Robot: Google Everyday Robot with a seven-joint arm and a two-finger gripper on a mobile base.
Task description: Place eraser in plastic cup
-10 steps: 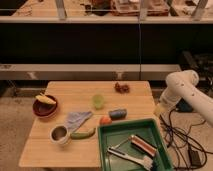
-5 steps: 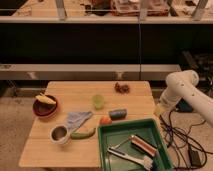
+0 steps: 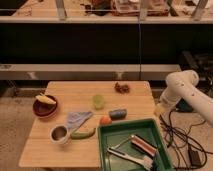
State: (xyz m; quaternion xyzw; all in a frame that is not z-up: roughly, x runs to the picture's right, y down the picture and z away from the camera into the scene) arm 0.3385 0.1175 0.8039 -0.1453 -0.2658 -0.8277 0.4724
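Note:
The eraser (image 3: 141, 145), a small reddish-brown block, lies inside the green tray (image 3: 107, 150) at the table's front right. Near the middle of the table, well to the upper left of the tray, the light-green plastic cup (image 3: 98, 101) stands upright. My white arm (image 3: 181, 89) hangs beyond the table's right edge. Its gripper (image 3: 159, 110) sits low beside that edge, apart from both the eraser and the cup, and nothing shows in it.
A white-handled brush (image 3: 127, 155) shares the tray with the eraser. A blue-grey block (image 3: 118, 114), an orange ball (image 3: 104, 120), a blue cloth (image 3: 77, 119), a green vegetable (image 3: 83, 134), a whitish ring cup (image 3: 59, 134), a dark-red bowl (image 3: 45, 107) and a brown lump (image 3: 121, 88) are on the table. Cables (image 3: 182, 142) trail on the floor at right.

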